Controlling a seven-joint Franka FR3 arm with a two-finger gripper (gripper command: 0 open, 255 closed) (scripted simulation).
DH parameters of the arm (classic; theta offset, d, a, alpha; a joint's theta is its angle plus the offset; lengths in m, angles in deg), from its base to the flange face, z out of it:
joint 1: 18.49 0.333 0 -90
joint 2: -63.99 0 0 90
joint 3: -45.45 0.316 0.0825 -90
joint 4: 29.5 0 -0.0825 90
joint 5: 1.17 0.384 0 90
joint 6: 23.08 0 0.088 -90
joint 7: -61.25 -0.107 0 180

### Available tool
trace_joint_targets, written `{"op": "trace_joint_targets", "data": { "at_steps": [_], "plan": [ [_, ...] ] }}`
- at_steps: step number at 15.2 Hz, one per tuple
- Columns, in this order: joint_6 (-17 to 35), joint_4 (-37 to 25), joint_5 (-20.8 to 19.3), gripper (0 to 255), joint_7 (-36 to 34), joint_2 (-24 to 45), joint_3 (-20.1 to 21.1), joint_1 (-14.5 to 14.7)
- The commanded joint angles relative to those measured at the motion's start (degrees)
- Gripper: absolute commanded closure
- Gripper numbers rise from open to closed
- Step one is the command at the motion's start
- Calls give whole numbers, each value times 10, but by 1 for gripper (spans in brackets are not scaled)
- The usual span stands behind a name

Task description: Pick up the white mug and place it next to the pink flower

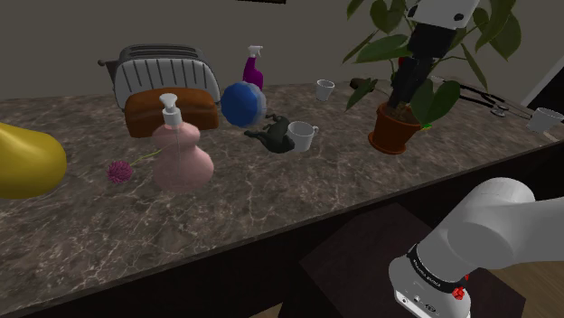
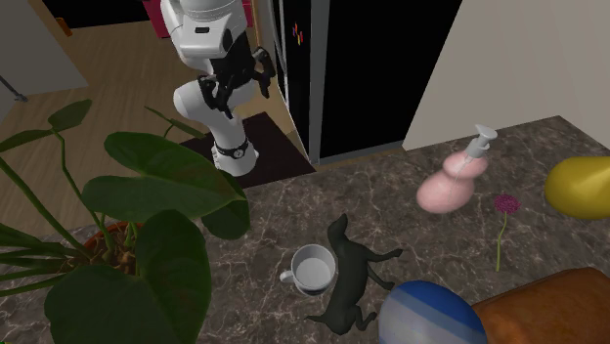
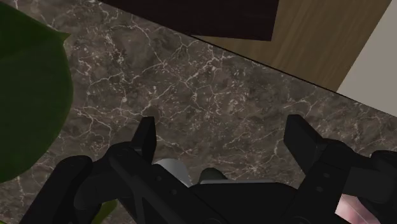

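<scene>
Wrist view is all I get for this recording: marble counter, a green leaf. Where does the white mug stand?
Observer: The white mug stands upright on the counter, right beside a dark animal figurine.
Operator: And the pincer?
Observer: The pincer hangs before the potted plant, to the shoulder view's right of the mug, apart from it.
Operator: The flower?
Observer: The pink flower lies beyond a pink soap dispenser, which stands between it and the mug.
</scene>
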Motion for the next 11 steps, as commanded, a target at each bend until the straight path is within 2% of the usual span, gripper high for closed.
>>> {"op": "trace_joint_targets", "data": {
  "at_steps": [1,11],
  "plan": [
    [0,0,0,0,0,0,0,0],
    [178,9,-6,0,-19,162,33,7]
  ]
}}
